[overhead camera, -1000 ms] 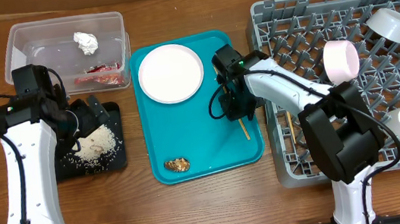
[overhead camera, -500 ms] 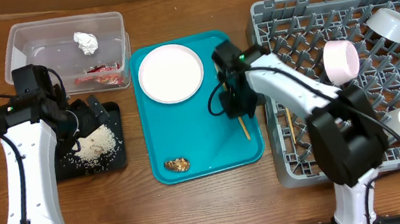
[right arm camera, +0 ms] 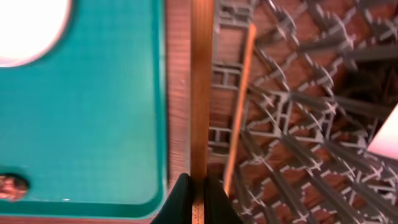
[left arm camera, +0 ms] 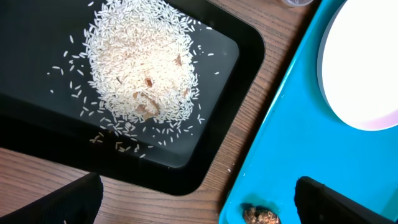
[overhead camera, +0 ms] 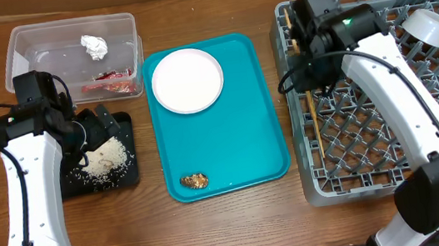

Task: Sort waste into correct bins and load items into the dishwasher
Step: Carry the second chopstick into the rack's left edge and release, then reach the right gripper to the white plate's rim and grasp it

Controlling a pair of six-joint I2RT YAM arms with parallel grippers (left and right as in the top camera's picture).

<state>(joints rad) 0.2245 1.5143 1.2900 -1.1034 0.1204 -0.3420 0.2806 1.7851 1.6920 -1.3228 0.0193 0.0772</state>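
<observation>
One chopstick (right arm camera: 200,93) was pinched between the closed fingers of the right gripper (right arm camera: 198,200). It ran straight out from the fingertips, above the strip of tabletop (right arm camera: 178,93) that separated the teal tray (overhead camera: 255,135) from the dish rack (right arm camera: 298,155). A second chopstick (right arm camera: 239,106) lay just beyond the held one. It was inside the rack, along the wall nearest the teal tray, and apart from the gripper. On the teal tray sat a white plate (overhead camera: 187,80) at one end and a small brown lump (overhead camera: 195,180) near the other end. Across the teal tray from the rack, the left gripper (left arm camera: 196,199) hung with its fingers spread wide and held nothing. It was over the near edge of a black tray (left arm camera: 37,74) heaped with rice (left arm camera: 140,68).
</observation>
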